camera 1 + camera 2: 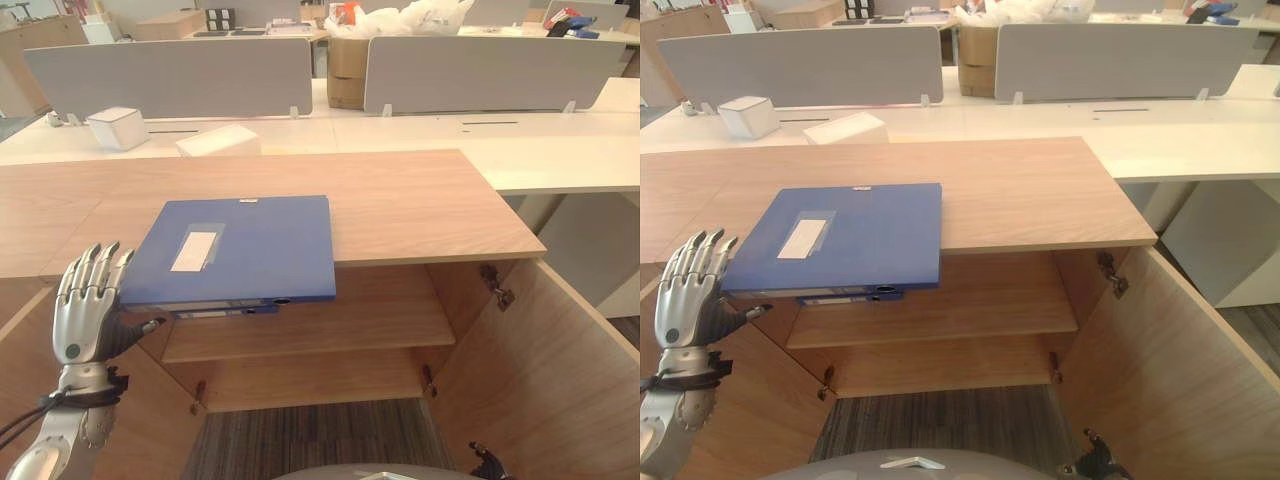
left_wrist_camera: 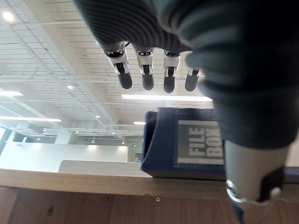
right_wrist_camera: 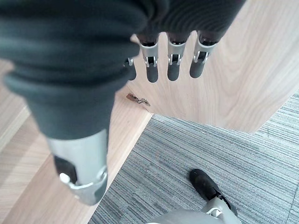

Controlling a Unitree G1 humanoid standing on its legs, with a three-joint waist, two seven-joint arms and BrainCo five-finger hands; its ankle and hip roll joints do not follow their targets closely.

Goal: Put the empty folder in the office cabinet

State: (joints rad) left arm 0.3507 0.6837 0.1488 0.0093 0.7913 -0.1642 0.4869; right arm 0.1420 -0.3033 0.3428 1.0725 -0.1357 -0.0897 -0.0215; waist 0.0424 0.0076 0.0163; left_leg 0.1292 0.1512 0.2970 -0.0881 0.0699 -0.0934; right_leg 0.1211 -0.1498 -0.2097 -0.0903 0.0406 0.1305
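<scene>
A blue folder (image 1: 240,250) lies flat on the wooden top of the office cabinet (image 1: 420,200), and its front end overhangs the cabinet's front edge. The cabinet's two doors stand open, showing a shelf (image 1: 320,335) with another blue folder inside. My left hand (image 1: 88,305) is raised at the lower left, open with fingers straight, just beside the folder's near left corner and apart from it. From the left wrist view the folder's spine (image 2: 187,144) shows past those fingers (image 2: 147,77). My right hand (image 3: 170,63) hangs open by the inner face of the right door (image 3: 233,74), holding nothing.
The open right door (image 1: 565,370) and left door (image 1: 150,420) flank the grey carpet (image 1: 320,435) before the cabinet. Behind stand white desks (image 1: 560,140) with grey dividers (image 1: 170,75), two white boxes (image 1: 118,127) (image 1: 218,141) and a cardboard box (image 1: 345,70).
</scene>
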